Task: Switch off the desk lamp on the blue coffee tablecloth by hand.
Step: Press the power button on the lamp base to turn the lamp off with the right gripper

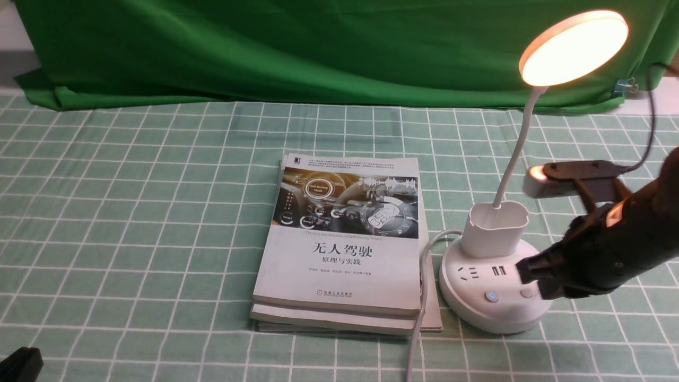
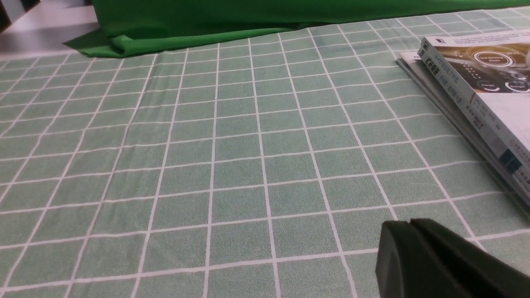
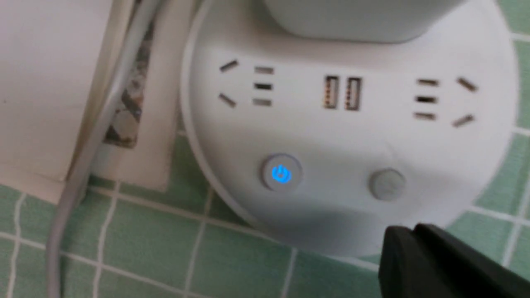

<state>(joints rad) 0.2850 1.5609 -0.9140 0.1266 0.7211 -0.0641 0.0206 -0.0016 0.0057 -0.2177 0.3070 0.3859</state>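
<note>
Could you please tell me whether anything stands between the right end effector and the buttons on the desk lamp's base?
Nothing visible does. The shut right end effector is at the rim of the desk lamp base, nearest the grey button; the blue-lit button beside it is also uncovered.

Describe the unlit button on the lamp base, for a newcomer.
On the checked tablecloth, right of the books, stands the lit desk lamp. Its round base has two front buttons. Pick the plain grey button, right of the blue-glowing one.
</note>
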